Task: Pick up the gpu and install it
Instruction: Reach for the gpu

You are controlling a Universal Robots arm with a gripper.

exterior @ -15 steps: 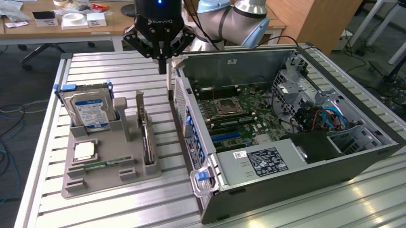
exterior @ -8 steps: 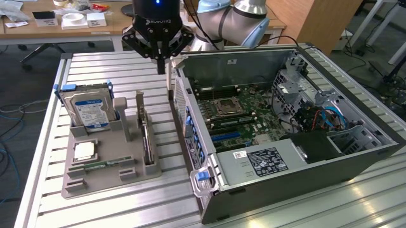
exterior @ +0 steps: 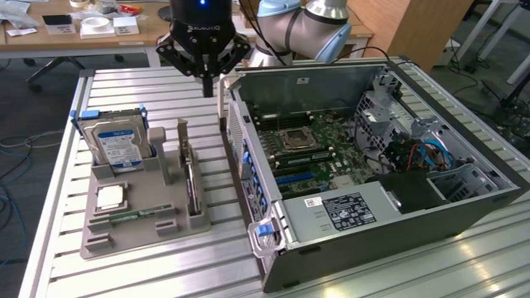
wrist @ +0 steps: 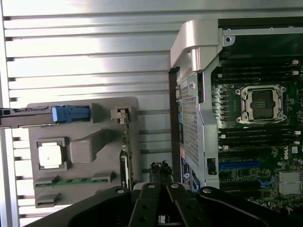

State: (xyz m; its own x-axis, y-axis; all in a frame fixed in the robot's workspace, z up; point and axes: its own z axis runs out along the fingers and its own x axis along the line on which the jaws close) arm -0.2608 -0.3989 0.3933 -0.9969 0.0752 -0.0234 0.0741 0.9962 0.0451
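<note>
One gripper, fingers pressed together w/ nothing between them, hangs above the slatted tabletop, roughly over the strip between the grey tray and the open computer case. In the exterior view it sits at approx 12 o'clock from the gpu and well clear of it. The gpu stands on its long edge in the tray slot nearest the case, so it reads as a thin dark strip. Nothing is touching it. In the wrist view the gpu shows edge-on, w/ the closed gripper apart from it. Rest of the tray, exterior view: hard drive w/ blue label, upright in its cradle at approx 10 o'clock from the gpu. Square chip lies flat at 9 o'clock from the gpu. Green memory stick lies at approx 5 o'clock from the chip. The case is at 3 o'clock from the tray, its motherboard facing up.
</note>
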